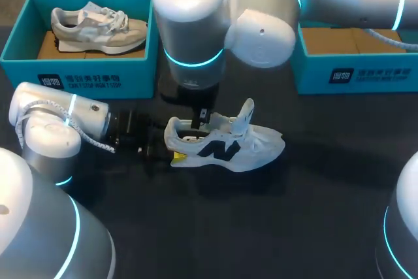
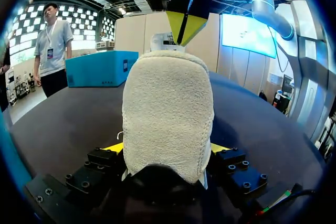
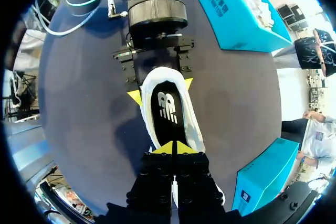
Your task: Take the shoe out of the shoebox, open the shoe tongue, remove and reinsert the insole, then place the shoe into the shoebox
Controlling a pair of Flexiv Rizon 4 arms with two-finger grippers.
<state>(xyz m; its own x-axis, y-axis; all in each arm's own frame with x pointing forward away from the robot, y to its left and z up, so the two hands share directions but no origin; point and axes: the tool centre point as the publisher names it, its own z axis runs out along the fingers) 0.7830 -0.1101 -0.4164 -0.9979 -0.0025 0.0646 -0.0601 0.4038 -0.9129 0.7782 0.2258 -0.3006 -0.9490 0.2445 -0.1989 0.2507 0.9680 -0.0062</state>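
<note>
Shoe [image 1: 225, 142]: worktop's middle, upright; we judge it light and soft, stiffest at heel.
Left tool [image 2: 167, 150]: clamps heel from both sides.
Right tool [image 3: 173, 148]: tips pinched together above insole [image 3: 167, 109]; we'd pinch its floppy edge.

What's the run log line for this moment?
shoe: on table | left pincer: shut on heel | right pincer: shut over opening | insole: in shoe
</note>
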